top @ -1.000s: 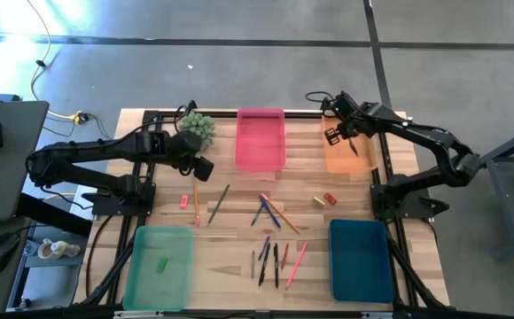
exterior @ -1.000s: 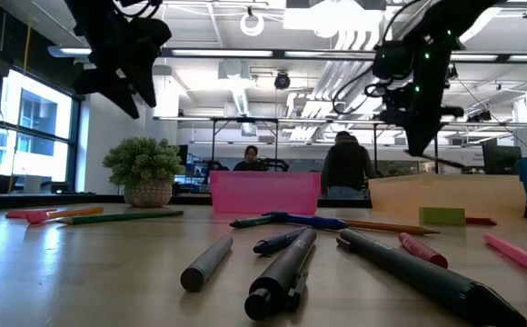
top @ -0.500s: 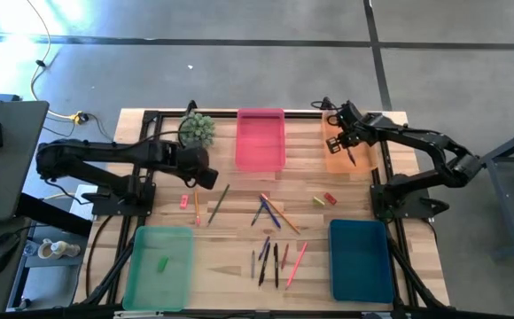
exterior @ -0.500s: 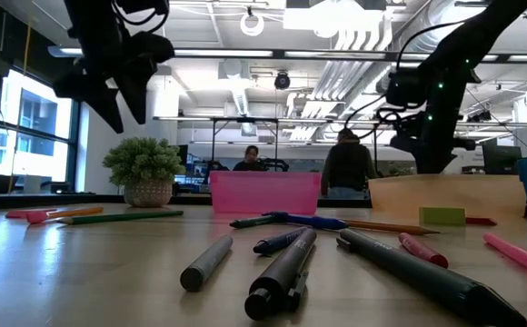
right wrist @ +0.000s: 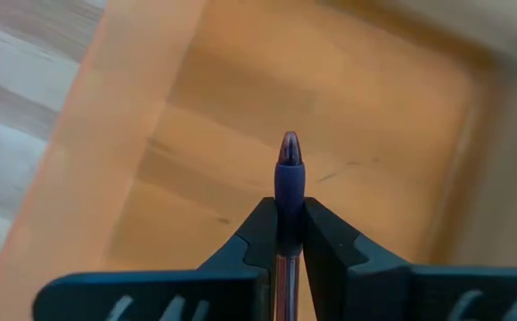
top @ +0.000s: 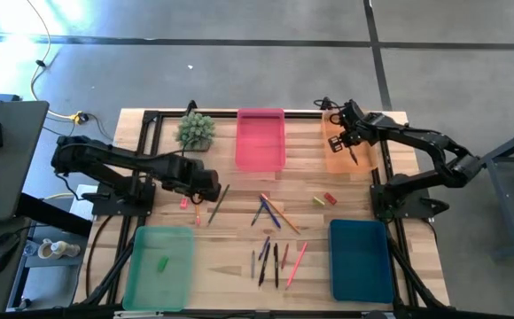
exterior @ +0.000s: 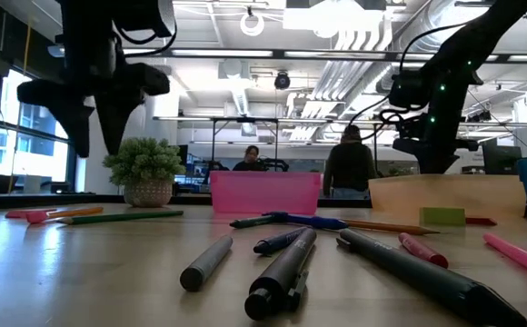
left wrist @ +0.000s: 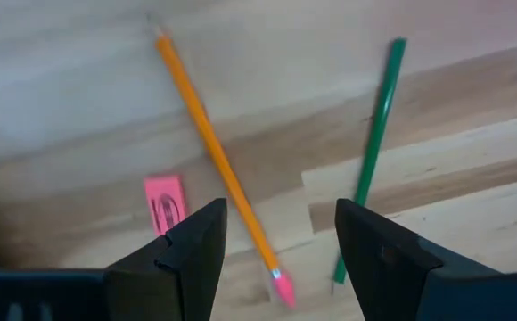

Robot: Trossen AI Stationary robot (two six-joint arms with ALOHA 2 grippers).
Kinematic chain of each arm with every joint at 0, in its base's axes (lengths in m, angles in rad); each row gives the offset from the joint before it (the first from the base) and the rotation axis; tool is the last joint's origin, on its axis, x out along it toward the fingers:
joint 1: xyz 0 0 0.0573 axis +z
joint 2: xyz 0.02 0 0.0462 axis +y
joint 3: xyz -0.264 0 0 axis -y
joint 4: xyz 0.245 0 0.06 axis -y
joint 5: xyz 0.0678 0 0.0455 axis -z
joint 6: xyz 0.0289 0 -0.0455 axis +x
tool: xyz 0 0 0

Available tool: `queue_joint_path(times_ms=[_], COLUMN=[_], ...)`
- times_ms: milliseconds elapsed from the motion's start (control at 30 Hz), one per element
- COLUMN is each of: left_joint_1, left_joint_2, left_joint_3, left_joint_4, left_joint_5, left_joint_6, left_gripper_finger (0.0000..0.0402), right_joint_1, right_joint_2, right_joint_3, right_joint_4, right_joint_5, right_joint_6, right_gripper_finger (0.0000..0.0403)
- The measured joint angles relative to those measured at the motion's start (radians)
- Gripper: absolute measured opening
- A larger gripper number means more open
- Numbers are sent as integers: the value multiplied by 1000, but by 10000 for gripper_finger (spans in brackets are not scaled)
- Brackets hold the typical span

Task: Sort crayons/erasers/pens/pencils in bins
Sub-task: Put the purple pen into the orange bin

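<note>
We count four bins (top: pixel 260 142), three pencils (top: pixel 196 201), four erasers (top: pixel 184 201), one potted plant (top: pixel 196 129), and two claws (top: pixel 211 188).

**Four cameras, one table**

Overhead: straight down on the whole table (top: pixel 239 217), all four bins and both arms in frame. Low: at tabletop height, level across near pens toward the far pink bin (exterior: pixel 265 193), potted plant (exterior: pixel 145 168) and room beyond. Left wrist: close above bare wood, on an orange pencil (left wrist: pixel 218 165), green pencil (left wrist: pixel 370 156) and pink eraser (left wrist: pixel 166 202), also seen overhead at left. Right wrist: close over the orange bin (right wrist: pixel 241 152), shared with overhead and low.
</note>
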Motion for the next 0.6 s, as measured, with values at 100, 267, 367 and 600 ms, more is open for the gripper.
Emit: queue_joint_path(times_ms=[100,267,367,600], left_joint_1=[-34,-91,-120,-185], left_joint_2=[25,61,73,118], left_joint_3=[0,0,0,0], left_joint_4=[0,9,12,17], left_joint_5=[24,47,55,75], left_joint_6=[-64,-164,-223,-332], left_gripper_finger=[200,200,200,200], right_joint_1=[-10,-10,-10,-10], right_joint_2=[0,0,0,0], right_joint_3=[0,0,0,0], right_joint_4=[0,-1,2,19], right_joint_5=[1,-2,-6,-7], right_joint_6=[-20,-49,-51,-68], right_gripper_finger=[21,21,21,69])
